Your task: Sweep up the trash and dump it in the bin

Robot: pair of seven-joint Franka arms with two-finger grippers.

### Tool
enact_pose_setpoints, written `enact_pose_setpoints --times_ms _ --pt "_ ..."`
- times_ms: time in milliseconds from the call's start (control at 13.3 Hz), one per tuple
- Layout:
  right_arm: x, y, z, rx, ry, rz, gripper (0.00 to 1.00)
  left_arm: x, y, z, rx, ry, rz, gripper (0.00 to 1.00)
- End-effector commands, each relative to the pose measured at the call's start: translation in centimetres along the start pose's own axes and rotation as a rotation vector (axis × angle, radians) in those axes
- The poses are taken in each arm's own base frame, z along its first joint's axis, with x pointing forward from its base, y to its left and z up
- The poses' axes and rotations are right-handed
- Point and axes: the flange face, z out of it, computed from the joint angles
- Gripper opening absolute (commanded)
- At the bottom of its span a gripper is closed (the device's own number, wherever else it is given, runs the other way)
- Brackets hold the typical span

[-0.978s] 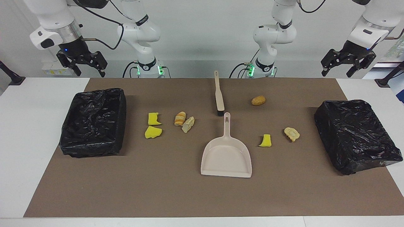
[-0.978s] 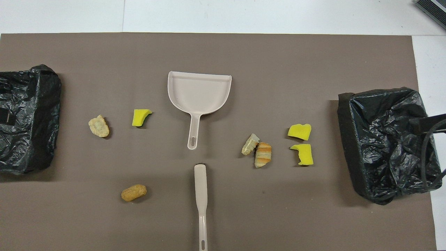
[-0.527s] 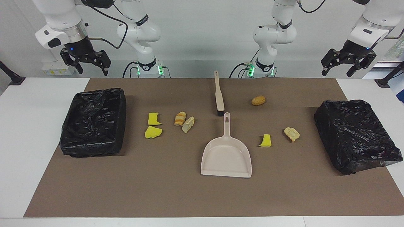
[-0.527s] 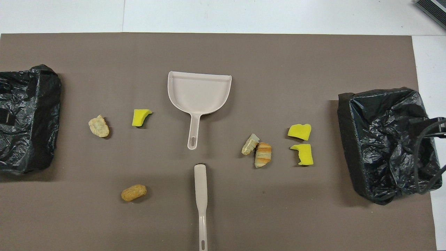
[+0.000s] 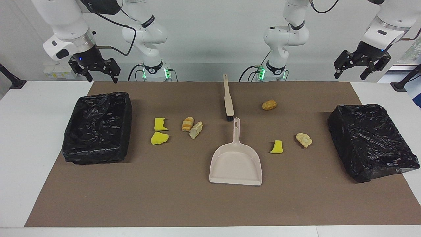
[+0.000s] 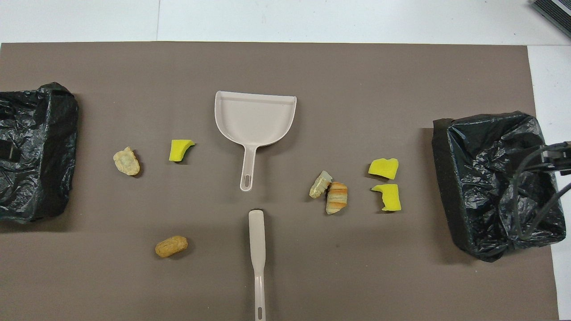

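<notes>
Both arms hang raised above the counter [image 5: 19, 131], neither touching anything. The right tool [image 5: 95, 68] is in the air above the black-lined bin [image 5: 97, 126] at the right arm's end, its fingers spread wide and empty. The left tool [image 5: 360, 64] hangs above the left arm's end, also wide and empty, near the second black-lined bin [image 5: 371, 141]. The trash lies loose on the brown mat [image 5: 184, 204]: two yellow sponge pieces [image 5: 160, 124] [image 5: 159, 138] side by side near the right arm's bin, a striped croissant lump [image 5: 187, 123] touching a pale crumbly lump [image 5: 196, 129] beside them, a tan bread roll [image 5: 269, 105] nearer the robots toward the left arm's end, and one more yellow sponge piece [image 5: 276, 146] next to a pale bread lump [image 5: 304, 140] close to the left arm's bin. The beige dustpan [image 5: 236, 164] lies flat mid-mat, handle toward the robots, and the beige brush [image 5: 227, 98] lies in line with that handle, its bristle end just short of it.
</notes>
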Motion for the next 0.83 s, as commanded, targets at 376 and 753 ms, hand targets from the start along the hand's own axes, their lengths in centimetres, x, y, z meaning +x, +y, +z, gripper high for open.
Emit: enact_pose_setpoints --times_ms 376,753 --pt "8.6 -11.7 6.4 0.037 -0.061 -0.187 1.0 -9.9 18.7 8.5 -0.002 -0.101 0.131 1.0" --pt "11.1 -23.1 11.5 0.042 -0.027 -0.145 1.0 -15.8 30.0 16.0 0.018 -0.115 0.08 1.0"
